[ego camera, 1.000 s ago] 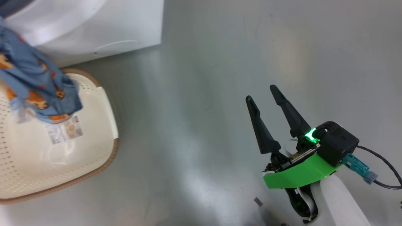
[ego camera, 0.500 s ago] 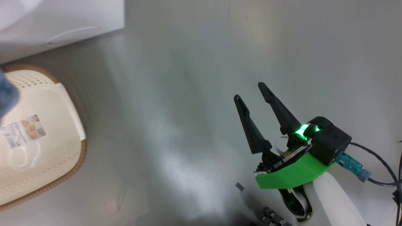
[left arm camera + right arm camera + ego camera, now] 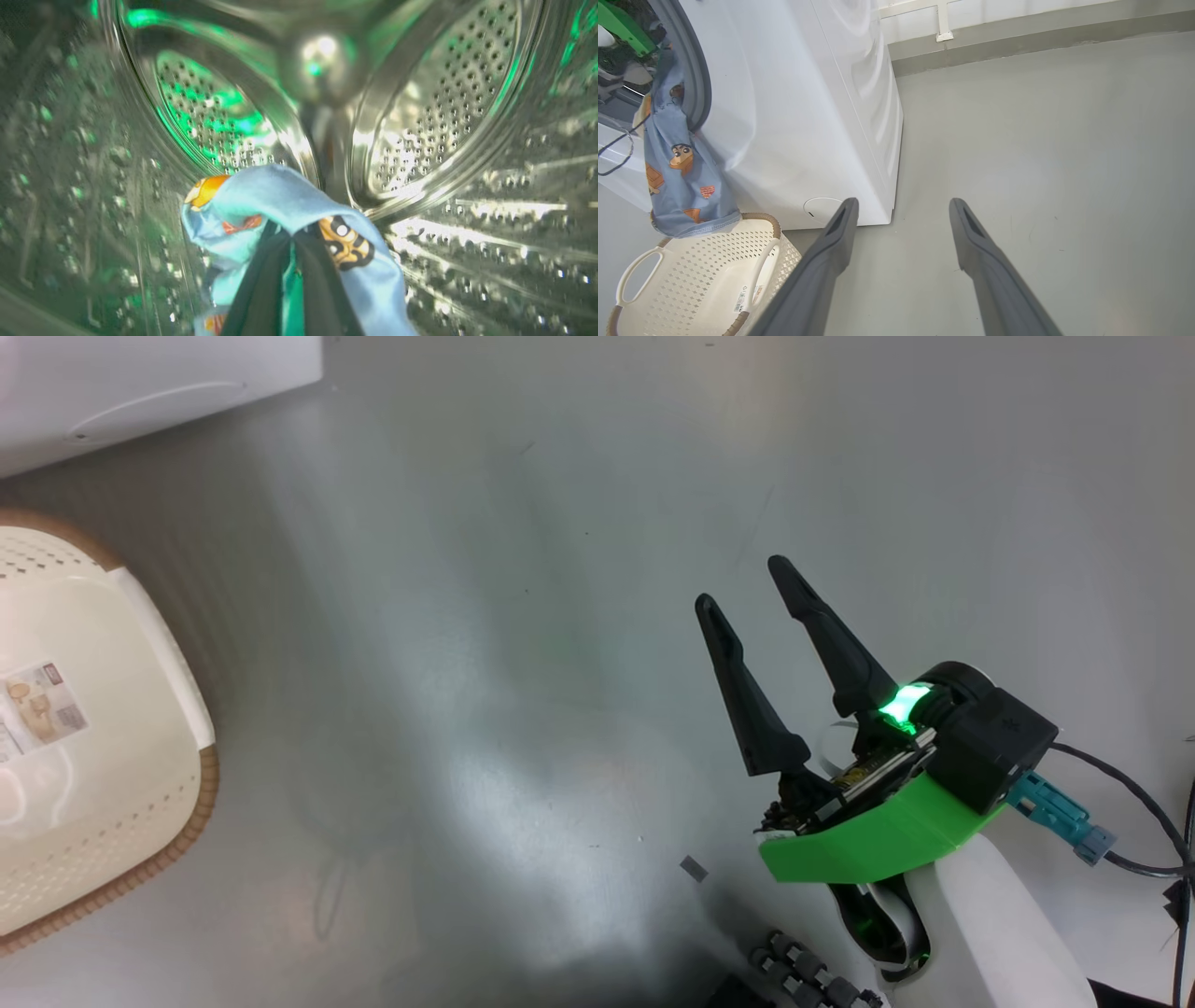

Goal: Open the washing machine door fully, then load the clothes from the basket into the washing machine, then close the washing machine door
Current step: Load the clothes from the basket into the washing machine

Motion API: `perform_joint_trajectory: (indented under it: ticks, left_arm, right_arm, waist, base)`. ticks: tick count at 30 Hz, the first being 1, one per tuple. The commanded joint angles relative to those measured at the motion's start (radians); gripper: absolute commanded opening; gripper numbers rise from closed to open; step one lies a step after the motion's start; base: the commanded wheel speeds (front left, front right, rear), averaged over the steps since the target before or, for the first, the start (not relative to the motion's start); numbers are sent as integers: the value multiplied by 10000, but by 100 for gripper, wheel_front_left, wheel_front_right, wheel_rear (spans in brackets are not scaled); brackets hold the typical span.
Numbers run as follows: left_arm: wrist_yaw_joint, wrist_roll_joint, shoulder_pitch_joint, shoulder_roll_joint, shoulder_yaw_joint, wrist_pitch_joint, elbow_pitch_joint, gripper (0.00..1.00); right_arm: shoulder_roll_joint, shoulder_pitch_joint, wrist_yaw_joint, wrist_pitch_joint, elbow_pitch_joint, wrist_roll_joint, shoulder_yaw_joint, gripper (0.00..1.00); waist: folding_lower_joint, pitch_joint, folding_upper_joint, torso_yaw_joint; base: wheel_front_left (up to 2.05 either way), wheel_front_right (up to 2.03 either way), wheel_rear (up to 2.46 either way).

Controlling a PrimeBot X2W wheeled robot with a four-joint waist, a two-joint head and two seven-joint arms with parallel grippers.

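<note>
Inside the steel perforated drum my left gripper is shut on the clothes, light blue fabric with orange bears draped over its fingertips. From the right wrist, the clothes hang from the washing machine opening down to the basket, their lower end touching its rim. The cream basket sits on the floor at the head view's left, only a label on its floor. My right gripper hovers open over bare floor, holding nothing. The washing machine door is out of view.
Grey floor spreads right of the machine to a wall ledge. The round filter cap sits low on the machine's front, and its white corner is at the head view's top left. A small grey scrap lies near my right arm.
The head camera has swung right, shifting basket and machine leftward. The clothes, hanging over the basket a second ago, have left the head view. The right gripper stays open.
</note>
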Motion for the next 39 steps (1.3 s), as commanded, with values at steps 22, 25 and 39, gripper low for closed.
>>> perform_joint_trajectory:
  ticks: [22,25,39]
  left_arm:
    - [-421,-239,1461,-290,-581,-281,325,100]
    - [-268,-460,2354,-414,-440,-635,-119,100]
    - [1221,-836,7797,-963,233,-1487,-4093,100]
  right_arm:
    - [19,380,27,-74,56,-502,-157,100]
    - [19,524,27,-74,144,-601,-254,100]
    - [19,1271,27,-74,596,-1069,-655,100]
  waist:
    - [0,-1024,-1,1035]
    - [0,-1365,-1,1230]
    - [0,-3075,-1,2052]
  base:
    - [0,0,0]
    - [0,0,0]
    - [0,0,0]
